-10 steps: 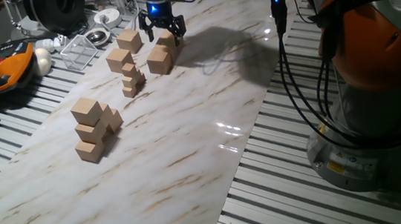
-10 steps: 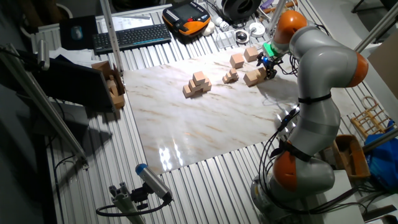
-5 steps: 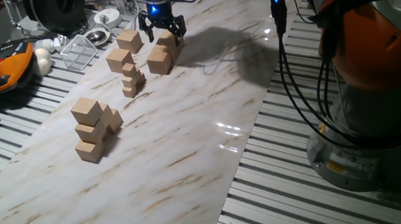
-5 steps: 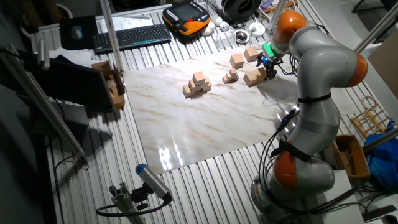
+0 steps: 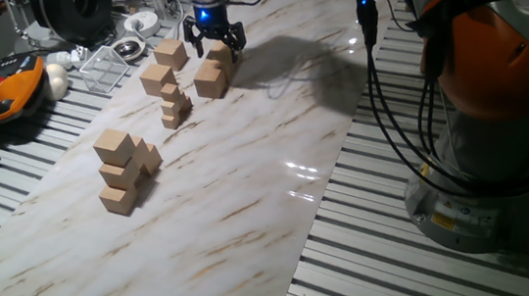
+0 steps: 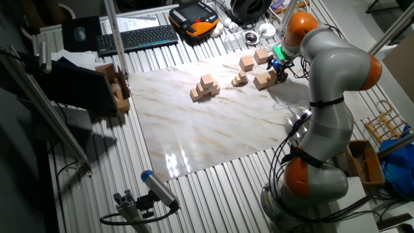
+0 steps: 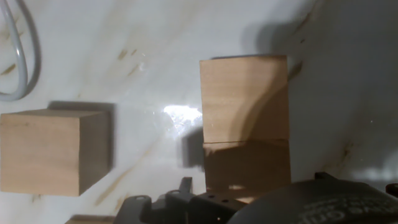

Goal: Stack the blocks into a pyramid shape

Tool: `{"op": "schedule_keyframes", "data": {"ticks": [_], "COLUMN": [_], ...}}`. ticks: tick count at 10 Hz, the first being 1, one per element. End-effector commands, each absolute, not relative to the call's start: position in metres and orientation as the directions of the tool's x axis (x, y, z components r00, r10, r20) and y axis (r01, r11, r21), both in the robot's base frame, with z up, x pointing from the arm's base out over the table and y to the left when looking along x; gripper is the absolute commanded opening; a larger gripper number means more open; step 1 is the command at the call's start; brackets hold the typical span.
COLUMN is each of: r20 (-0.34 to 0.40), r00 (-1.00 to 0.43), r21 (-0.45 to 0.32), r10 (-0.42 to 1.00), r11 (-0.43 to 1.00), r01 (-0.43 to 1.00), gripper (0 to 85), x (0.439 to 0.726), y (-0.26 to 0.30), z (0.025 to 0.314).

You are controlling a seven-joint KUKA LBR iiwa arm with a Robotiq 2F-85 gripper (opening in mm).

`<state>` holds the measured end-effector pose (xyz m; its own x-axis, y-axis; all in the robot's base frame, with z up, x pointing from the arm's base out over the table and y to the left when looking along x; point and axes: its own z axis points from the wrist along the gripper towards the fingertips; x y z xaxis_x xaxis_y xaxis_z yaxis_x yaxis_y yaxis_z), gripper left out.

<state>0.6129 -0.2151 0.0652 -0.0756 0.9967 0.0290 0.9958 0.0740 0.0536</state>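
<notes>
- The black two-finger claw (image 5: 213, 41) hung low at the far end of the white marble-patterned counter (image 5: 250, 199), its fingers spread around a plain light-tan wooden cube (image 5: 219, 53); whether the pads pressed on that cube could not be told from any view.
- That cube sat touching a second tan cube (image 5: 209, 80) just in front of it; in the hand view the 2 showed as one tan column with a seam across it (image 7: 244, 99).
- 2 more loose tan cubes stood just beside them, one (image 5: 156, 80) near the counter's edge and another (image 5: 170, 54) behind it, with a little pile of much smaller tan cubes (image 5: 174, 106) between the big cubes and the middle of the counter.
- The partly built pyramid of tan cubes (image 5: 122, 171) stood well apart, nearer the camera, with a single cube on top of a stepped base.
- The step in hand looked like picking up the next block for the pile.
- The next move would call for a firm grip on the straddled cube alone, a straight lift clear of its touching neighbour, then a carry across to the pyramid without brushing the small cubes.
- Several big cubes lay loose, so the task seemed well short of finished.
</notes>
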Motion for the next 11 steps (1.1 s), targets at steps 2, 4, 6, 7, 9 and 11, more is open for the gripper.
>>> {"op": "schedule_keyframes", "data": {"ticks": [2, 4, 6, 7, 9, 11], "r20": [0.032, 0.033, 0.04, 0.04, 0.041, 0.04], "r00": [-0.073, -0.071, -0.071, -0.07, -0.068, -0.065], "r21": [0.052, 0.052, 0.049, 0.049, 0.048, 0.047], "r10": [0.997, 0.997, 0.997, 0.997, 0.997, 0.997], "r11": [0.071, 0.069, 0.069, 0.068, 0.066, 0.063], "r01": [0.996, 0.996, 0.996, 0.997, 0.997, 0.997], "gripper": [85.0, 85.0, 85.0, 85.0, 85.0, 85.0], "x": [0.613, 0.613, 0.612, 0.612, 0.611, 0.61], "y": [-0.215, -0.214, -0.214, -0.215, -0.215, -0.215], "z": [0.063, 0.061, 0.059, 0.058, 0.055, 0.054]}}
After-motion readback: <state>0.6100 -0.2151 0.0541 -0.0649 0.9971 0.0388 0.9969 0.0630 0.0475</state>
